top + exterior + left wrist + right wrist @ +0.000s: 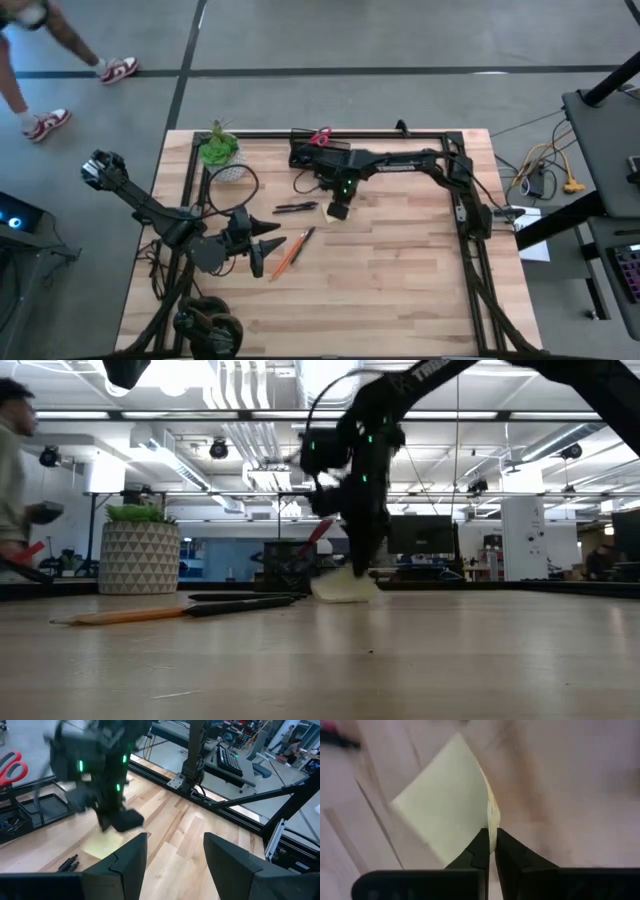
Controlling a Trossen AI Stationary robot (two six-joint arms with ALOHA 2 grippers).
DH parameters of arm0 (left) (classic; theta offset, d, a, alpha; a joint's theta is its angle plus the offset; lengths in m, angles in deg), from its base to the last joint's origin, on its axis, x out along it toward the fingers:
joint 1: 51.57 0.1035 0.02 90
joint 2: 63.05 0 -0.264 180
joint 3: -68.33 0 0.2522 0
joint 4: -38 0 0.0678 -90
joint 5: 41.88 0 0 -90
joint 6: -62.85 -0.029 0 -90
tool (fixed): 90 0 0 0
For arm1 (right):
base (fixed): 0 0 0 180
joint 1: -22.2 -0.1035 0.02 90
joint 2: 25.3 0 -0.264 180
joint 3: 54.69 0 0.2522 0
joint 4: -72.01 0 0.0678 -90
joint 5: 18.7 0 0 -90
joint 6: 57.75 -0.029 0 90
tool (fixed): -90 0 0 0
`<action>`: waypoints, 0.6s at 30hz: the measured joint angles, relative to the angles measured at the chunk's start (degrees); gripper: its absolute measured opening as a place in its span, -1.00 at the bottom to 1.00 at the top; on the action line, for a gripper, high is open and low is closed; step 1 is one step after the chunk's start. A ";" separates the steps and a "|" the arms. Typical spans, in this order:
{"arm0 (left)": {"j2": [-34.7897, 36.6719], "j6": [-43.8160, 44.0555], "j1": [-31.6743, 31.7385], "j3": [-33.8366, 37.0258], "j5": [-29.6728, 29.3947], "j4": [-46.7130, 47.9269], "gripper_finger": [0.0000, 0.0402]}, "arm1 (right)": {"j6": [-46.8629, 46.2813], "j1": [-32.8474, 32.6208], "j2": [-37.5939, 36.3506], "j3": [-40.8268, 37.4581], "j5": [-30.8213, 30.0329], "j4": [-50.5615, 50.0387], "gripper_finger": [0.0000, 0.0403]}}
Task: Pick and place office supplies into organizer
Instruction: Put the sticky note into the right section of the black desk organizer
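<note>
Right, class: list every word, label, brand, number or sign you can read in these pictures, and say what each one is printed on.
White lettering on the dark right arm, high view: too blurred to read.
White lettering on that arm's upper link, low view: cut off and blurred, not readable.
Pale yellow square sticky-note pad: blank, no writing visible.
Grey computer keyboard beyond the table: keys too small to read.
No other text shows.

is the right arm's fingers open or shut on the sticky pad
Shut on the sticky pad: the right gripper fingers pinch its edge together on the table.
</note>
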 joint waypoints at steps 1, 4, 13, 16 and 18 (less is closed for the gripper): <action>0.00 0.00 0.00 0.00 0.00 0.00 -0.11 | -0.29 0.07 -0.95 1.17 -1.91 -0.46 -0.95; 0.00 0.00 0.00 0.00 0.00 -0.02 -0.11 | -1.56 1.13 -3.03 4.46 -6.05 -1.27 -0.95; 0.00 0.02 0.00 0.00 0.00 -0.07 -0.11 | -9.39 11.13 -3.55 13.74 -12.26 -5.28 -0.95; 0.00 0.02 0.00 0.00 0.00 -0.09 -0.11 | -10.12 15.42 -2.24 14.07 -8.66 -5.56 -0.96; 0.00 0.02 0.00 0.00 0.00 -0.09 -0.11 | -10.23 17.24 -1.80 13.54 -5.78 -5.47 -0.96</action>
